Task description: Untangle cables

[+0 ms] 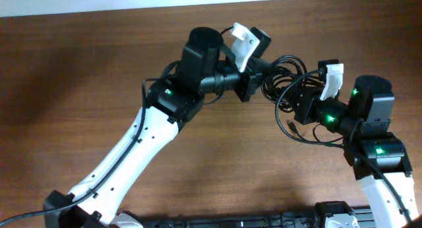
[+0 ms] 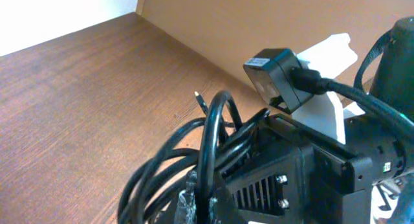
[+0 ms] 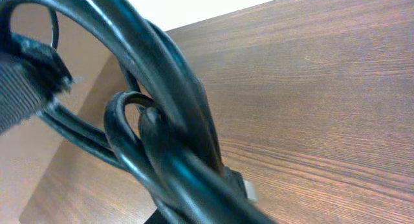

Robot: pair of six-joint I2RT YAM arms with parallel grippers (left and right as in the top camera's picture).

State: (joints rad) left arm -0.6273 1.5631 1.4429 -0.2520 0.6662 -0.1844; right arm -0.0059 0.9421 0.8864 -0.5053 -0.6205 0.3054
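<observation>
Over the table (image 1: 79, 70), my left gripper (image 1: 262, 78) and right gripper (image 1: 293, 99) both look clamped on the cables (image 1: 285, 64); pulling apart may cinch loops.

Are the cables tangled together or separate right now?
Tangled: the cables form one clump of overlapping loops; the right wrist view shows strands crossing tightly.

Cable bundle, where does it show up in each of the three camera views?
Overhead: the cable bundle sits right of centre, near the top.
Left wrist: bottom centre, looping upward.
Right wrist: close up, filling the left half.
Shared landmark: the brown wooden table.
</observation>
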